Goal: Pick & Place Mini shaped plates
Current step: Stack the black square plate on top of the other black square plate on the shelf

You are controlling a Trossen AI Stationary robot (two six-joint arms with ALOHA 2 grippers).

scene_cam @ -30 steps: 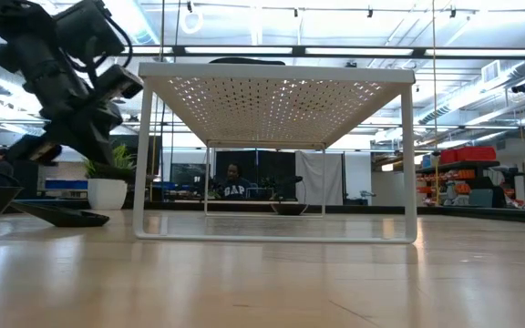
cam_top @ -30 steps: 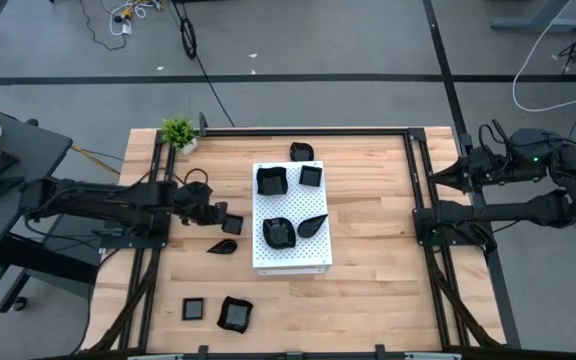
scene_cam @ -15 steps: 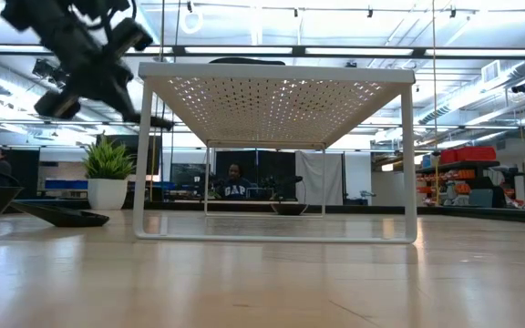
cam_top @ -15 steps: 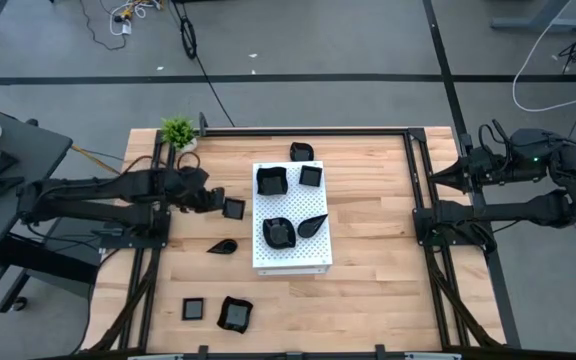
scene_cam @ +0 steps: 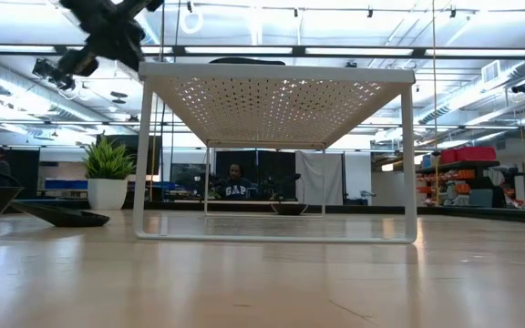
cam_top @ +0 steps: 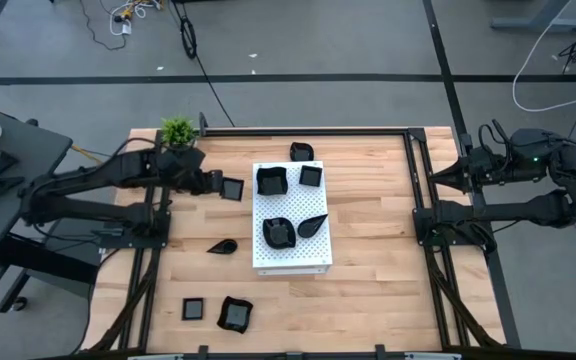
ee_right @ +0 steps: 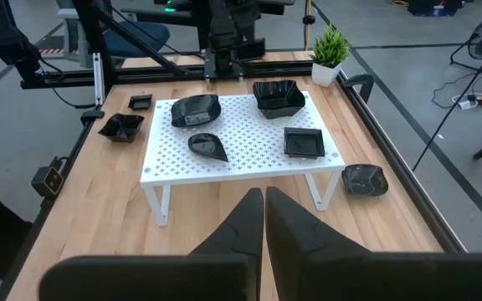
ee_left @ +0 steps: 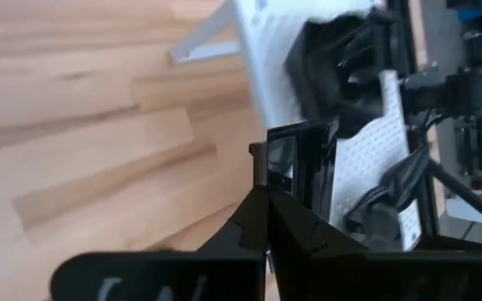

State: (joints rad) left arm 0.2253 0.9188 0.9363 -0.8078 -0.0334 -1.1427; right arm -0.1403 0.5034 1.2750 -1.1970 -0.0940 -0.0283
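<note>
My left gripper (cam_top: 217, 185) hangs above the table beside the far-left corner of the white perforated board (cam_top: 293, 262), shut on a small square black plate (cam_top: 232, 188). Several black plates lie on the board: a wavy one (cam_top: 271, 180), a square one (cam_top: 311, 175), another wavy one (cam_top: 279, 232) and a teardrop (cam_top: 313, 225). On the wood rest a roundish plate (cam_top: 301, 151), a leaf plate (cam_top: 222, 245), a square plate (cam_top: 194, 309) and a wavy plate (cam_top: 234, 314). My right gripper (ee_right: 264, 196) waits shut at the table's right edge. My left gripper pinches the square plate by its rim on the side facing the arm (ee_left: 264, 165), between its two fingers (ee_left: 253, 224). The fingers come slanting down from the table's left. The plate is lifted clear of the table, sticking out beyond the fingertips toward the board.
A small green potted plant (cam_top: 179, 132) stands at the far-left corner, close behind the left arm. Black frame rails run along the table's left (cam_top: 153, 250) and right (cam_top: 423, 200) sides. Bare wood lies between the board and the right rail.
My left gripper, shut on the square plate, has risen and moved toward the table's far edge, from beside the leaf plate to beside the board's far-left corner. The plate has been carried with it, clear of the table.
</note>
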